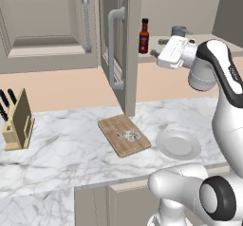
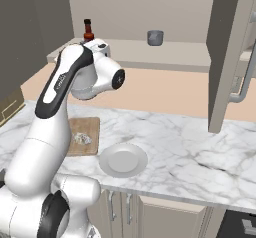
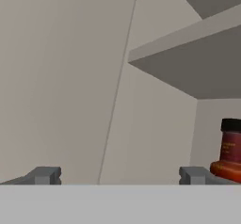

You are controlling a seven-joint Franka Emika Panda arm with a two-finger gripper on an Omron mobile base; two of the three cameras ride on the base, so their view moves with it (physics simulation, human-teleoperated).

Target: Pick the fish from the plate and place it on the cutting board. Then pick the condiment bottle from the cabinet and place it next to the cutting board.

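The small silvery fish lies on the wooden cutting board. To the board's right, the round white plate holds nothing. The dark-red condiment bottle stands upright on the shelf of the cabinet, whose door is swung open. My gripper is raised to shelf height just right of the bottle. It is open and holds nothing. In the hand view the bottle sits beyond the right fingertip, outside the gap.
A small grey pot stands further along the shelf. A knife block sits at the counter's left end. A second open cabinet door hangs over the counter on the right. The marble counter has bare room left of the board.
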